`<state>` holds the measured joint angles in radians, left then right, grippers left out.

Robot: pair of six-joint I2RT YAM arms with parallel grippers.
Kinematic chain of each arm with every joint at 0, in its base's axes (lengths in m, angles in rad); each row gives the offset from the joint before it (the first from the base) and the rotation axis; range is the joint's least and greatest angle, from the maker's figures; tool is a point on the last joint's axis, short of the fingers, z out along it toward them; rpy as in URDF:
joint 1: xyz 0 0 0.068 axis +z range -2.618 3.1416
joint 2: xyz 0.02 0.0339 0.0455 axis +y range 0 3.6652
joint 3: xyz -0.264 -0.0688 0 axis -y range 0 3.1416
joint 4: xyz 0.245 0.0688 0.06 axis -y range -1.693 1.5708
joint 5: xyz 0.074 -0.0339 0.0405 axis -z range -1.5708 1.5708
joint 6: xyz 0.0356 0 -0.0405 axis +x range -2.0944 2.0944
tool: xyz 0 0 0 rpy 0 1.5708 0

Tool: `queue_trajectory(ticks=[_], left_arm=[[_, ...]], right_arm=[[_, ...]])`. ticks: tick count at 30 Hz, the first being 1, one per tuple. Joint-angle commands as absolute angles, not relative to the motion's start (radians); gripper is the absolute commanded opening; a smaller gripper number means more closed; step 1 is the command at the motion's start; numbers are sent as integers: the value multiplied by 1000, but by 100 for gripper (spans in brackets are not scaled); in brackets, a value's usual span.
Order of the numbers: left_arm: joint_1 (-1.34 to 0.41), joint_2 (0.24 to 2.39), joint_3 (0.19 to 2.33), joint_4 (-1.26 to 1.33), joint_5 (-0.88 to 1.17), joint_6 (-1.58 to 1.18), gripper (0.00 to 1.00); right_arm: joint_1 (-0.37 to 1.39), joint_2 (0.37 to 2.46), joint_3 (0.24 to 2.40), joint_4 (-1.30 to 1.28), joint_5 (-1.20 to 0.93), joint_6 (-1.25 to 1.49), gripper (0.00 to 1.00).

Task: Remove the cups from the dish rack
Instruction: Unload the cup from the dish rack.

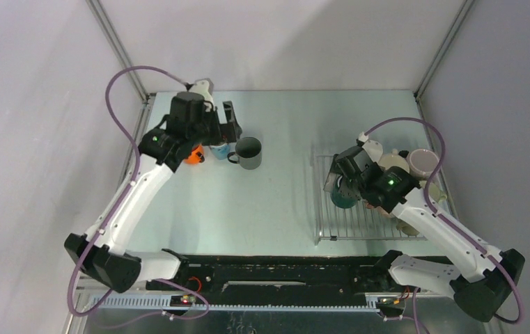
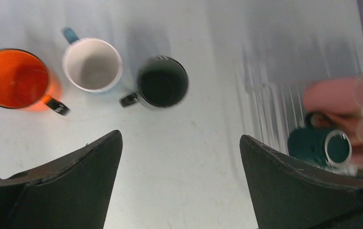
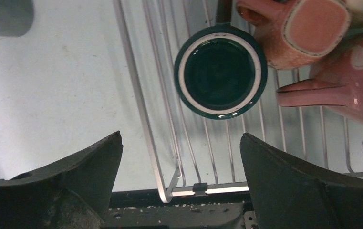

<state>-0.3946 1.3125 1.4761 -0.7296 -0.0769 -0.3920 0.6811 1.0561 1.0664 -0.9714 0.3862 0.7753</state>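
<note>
Three cups stand upright on the table at the back left: an orange one (image 2: pixel 15 78), a white-lined one with a blue handle (image 2: pixel 92 64) and a dark grey one (image 2: pixel 162 82). My left gripper (image 2: pixel 180 138) hangs open high above them, holding nothing. The dish rack (image 1: pixel 345 223) lies at the right. On it a dark teal cup (image 3: pixel 220 70) sits bottom up beside pink cups (image 3: pixel 308 28). My right gripper (image 3: pixel 180 138) is open above the rack's left side, over the teal cup.
More cups crowd the rack's right side, among them a cream one (image 1: pixel 393 161) and a lilac one (image 1: pixel 422 163). The rack's raised rim (image 3: pixel 139 105) runs under the right gripper. A black rail (image 1: pixel 283 271) spans the near table edge.
</note>
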Motion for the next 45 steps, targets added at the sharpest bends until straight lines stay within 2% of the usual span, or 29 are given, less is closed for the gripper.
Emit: queue_trajectory(ticks=[1, 9, 22, 43, 45], left_arm=[[-495, 1208, 1367, -654, -40, -394, 100], [-621, 1117, 1230, -616, -24, -394, 100], [-626, 1061, 1121, -578, 64, -375, 100], [-629, 1075, 1083, -527, 180, -378, 100], [-628, 1077, 1079, -524, 185, -380, 100]], right_arm=[[673, 1091, 1071, -1022, 494, 836, 100], [620, 1161, 1048, -997, 510, 832, 100], [550, 1274, 1026, -859, 439, 791, 100], [489, 1404, 1008, -770, 405, 722, 100], [488, 1409, 1008, -760, 396, 714, 96]])
